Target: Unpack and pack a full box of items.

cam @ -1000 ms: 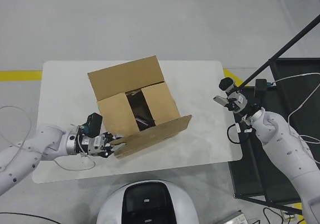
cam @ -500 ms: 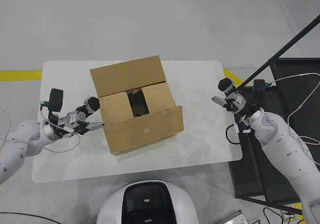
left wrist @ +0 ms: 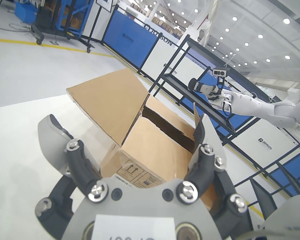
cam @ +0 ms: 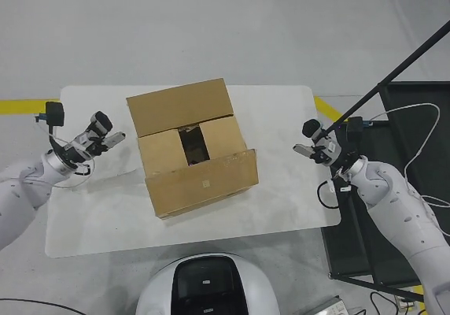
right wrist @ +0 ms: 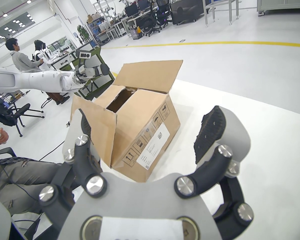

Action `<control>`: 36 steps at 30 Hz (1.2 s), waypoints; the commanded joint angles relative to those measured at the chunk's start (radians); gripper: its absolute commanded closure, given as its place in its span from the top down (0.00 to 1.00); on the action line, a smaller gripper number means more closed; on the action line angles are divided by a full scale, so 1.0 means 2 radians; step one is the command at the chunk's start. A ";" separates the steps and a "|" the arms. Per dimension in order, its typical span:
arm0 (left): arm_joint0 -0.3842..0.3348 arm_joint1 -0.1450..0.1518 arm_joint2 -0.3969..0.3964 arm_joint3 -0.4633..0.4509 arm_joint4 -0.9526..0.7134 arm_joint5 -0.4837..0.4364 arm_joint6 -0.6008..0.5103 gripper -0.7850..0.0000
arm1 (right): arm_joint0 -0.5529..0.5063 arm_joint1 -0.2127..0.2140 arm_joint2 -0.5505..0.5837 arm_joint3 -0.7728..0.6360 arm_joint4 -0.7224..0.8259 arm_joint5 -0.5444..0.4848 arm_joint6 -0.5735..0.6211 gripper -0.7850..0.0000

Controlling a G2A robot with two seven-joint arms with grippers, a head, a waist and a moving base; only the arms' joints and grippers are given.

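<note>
Brown cardboard box (cam: 192, 151), flaps part-open, stands mid-table on the white table (cam: 288, 197) — left gripper (cam: 112, 131) near its left edge, right gripper (cam: 304, 139) near its right edge, both released.

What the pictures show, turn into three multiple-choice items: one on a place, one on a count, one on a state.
1. Where does the cardboard box stand?
A. on a chair
B. on the white table
C. on the floor

2. Of the left tool and right tool, how many touch the box?
A. two
B. one
C. none

3. The left tool is:
A. open and empty
B. shut on a flap
C. shut on a cable

Answers:
1 B: the box's base rests on the tabletop.
2 C: in the top view each tool stands clear of the box, one on either side.
3 A: its jaws are spread with nothing gripped.
</note>
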 commanded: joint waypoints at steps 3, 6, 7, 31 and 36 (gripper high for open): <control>-0.019 -0.037 0.004 0.043 -0.082 0.000 -0.111 1.00 | -0.003 0.001 0.003 0.002 0.008 0.000 0.034 1.00; -0.029 -0.061 0.000 0.076 -0.121 0.000 -0.155 1.00 | -0.008 0.002 0.006 0.003 0.012 -0.001 0.061 1.00; -0.031 -0.069 -0.001 0.087 -0.130 0.000 -0.168 1.00 | -0.009 0.002 0.006 0.004 0.012 -0.001 0.072 1.00; -0.026 -0.126 -0.091 0.078 -0.167 0.000 -0.272 1.00 | -0.022 0.009 0.002 -0.002 0.055 -0.006 0.223 1.00; -0.026 -0.126 -0.091 0.078 -0.167 0.000 -0.272 1.00 | -0.022 0.009 0.002 -0.002 0.055 -0.006 0.223 1.00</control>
